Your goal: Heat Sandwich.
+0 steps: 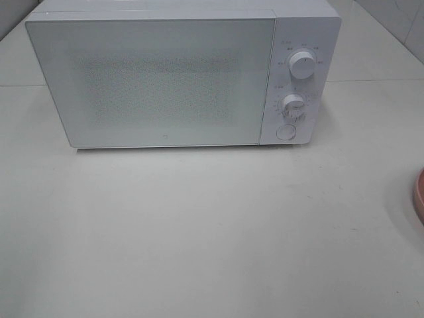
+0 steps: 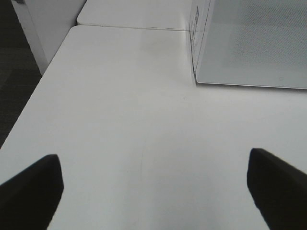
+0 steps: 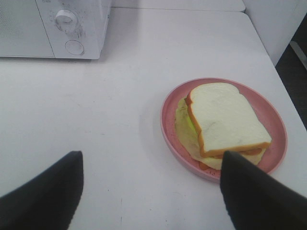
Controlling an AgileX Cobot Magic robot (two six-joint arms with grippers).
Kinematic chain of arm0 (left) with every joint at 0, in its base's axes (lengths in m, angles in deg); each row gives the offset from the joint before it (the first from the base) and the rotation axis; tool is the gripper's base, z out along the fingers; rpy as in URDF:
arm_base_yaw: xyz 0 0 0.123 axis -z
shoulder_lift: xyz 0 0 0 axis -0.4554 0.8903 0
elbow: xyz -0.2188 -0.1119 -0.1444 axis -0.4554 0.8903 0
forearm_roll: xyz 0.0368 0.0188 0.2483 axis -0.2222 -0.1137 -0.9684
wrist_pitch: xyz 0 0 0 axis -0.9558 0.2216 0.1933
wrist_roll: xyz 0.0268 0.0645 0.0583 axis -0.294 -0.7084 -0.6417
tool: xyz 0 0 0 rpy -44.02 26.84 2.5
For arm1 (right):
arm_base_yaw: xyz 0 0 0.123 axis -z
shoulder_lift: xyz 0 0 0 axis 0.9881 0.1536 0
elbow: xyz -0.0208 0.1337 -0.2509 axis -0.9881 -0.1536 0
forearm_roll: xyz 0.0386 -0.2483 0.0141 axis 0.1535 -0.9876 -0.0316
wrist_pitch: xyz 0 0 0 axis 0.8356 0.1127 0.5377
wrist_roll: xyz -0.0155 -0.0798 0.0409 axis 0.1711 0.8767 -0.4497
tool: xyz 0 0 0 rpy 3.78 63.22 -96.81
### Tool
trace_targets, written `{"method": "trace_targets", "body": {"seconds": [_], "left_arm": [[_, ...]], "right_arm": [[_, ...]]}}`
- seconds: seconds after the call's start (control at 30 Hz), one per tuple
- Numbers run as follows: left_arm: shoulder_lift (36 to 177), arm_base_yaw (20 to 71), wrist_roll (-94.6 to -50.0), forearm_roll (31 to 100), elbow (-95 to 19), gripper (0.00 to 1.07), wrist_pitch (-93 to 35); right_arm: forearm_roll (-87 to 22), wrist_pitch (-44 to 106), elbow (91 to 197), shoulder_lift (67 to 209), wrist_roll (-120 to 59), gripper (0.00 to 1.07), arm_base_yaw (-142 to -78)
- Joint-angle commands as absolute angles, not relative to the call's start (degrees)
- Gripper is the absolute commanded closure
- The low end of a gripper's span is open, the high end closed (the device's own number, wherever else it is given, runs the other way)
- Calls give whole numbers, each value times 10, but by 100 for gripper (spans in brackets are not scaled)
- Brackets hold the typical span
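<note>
The sandwich (image 3: pixel 223 117), a white bread slice with an orange crust over pale yellow-green layers, lies on a round pink plate (image 3: pixel 166 115) on the white table. My right gripper (image 3: pixel 151 160) is open a little short of the plate, with nothing between its dark fingers. The white microwave (image 1: pixel 159 79) stands at the back of the table with its door closed. My left gripper (image 2: pixel 153 167) is wide open and empty over bare tabletop, and the microwave (image 2: pixel 254 43) is ahead of it. Only the plate's rim (image 1: pixel 419 195) shows at the right edge of the exterior high view. Neither gripper appears there.
On the microwave's right panel are two white knobs (image 1: pixel 302 66) (image 1: pixel 291 104) and a round button (image 1: pixel 285 132). The table's left edge (image 2: pixel 29 105) drops off beside the left gripper. A white wall panel (image 3: pixel 273 24) stands past the plate.
</note>
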State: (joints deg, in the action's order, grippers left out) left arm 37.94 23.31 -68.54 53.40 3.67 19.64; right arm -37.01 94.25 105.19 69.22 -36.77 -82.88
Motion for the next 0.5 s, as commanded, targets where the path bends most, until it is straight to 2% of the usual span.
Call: {"method": "trace_targets", "body": {"seconds": [0.03,0.5], "left_arm": [[365,231,-681,535,39,9,194],[365,231,-681,535,39,9,194]], "right_arm": [[-371,939,1052,677,-365,31,-824],[-371,939,1052,677,-365,31,-824]]}}
